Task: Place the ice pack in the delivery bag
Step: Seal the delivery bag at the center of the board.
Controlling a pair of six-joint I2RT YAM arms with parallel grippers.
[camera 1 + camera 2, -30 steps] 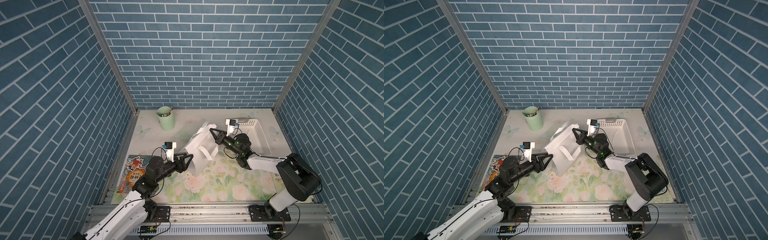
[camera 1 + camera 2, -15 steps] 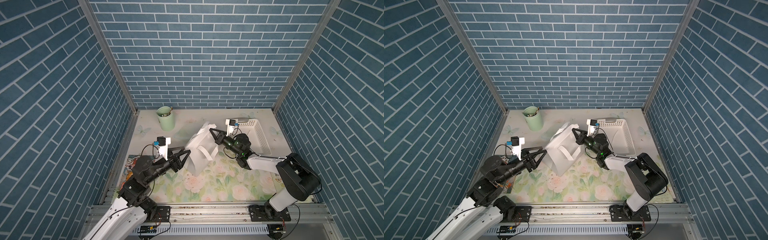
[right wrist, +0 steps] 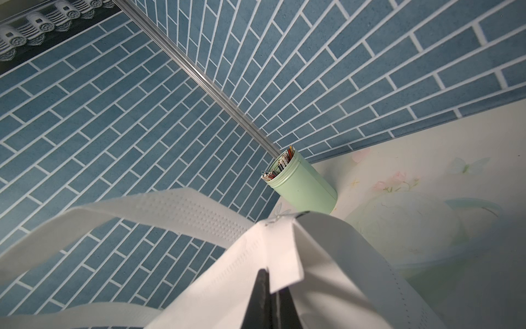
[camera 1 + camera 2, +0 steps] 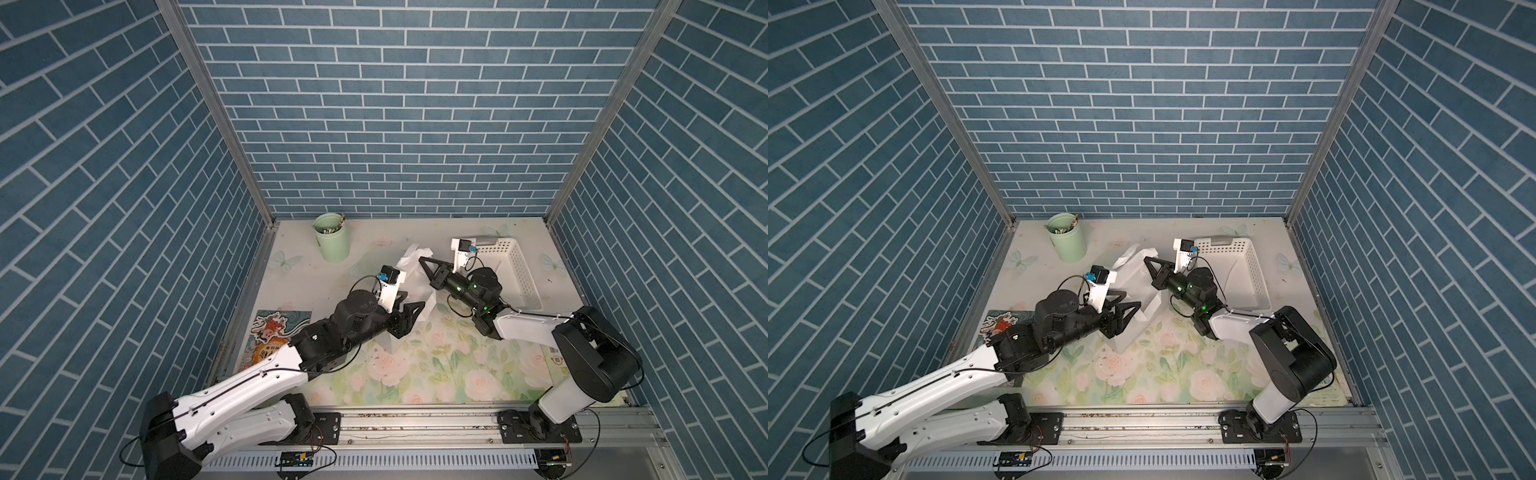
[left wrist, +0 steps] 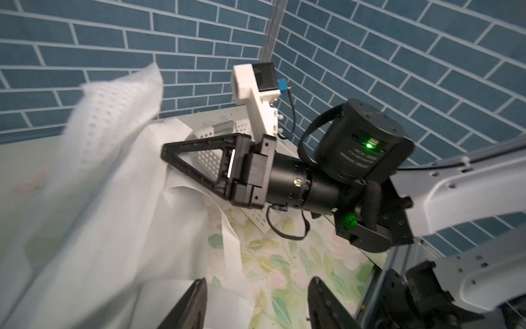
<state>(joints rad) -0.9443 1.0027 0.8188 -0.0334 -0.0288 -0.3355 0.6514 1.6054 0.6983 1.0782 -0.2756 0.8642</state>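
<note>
Left jaws back beside delivery bag [image 4: 1138, 278], interior hidden.

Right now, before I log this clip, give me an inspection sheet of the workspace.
Surface: floral-print mat, flat, no spills seen.
Job's things: white boxy delivery bag with strap handles, mid-table, rim pinched up; ice pack not identifiable.
Clutter: pale green cylindrical cup of sticks, back left; white perforated plastic basket, back right; flat colourful printed packet, front left edge.
Grippers: right gripper shut on delivery bag rim; left gripper open beside the bag.
Cables: black wrist cable loops, no snag seen.
Surroundings: blue brick-pattern walls, metal rail in front.
</note>
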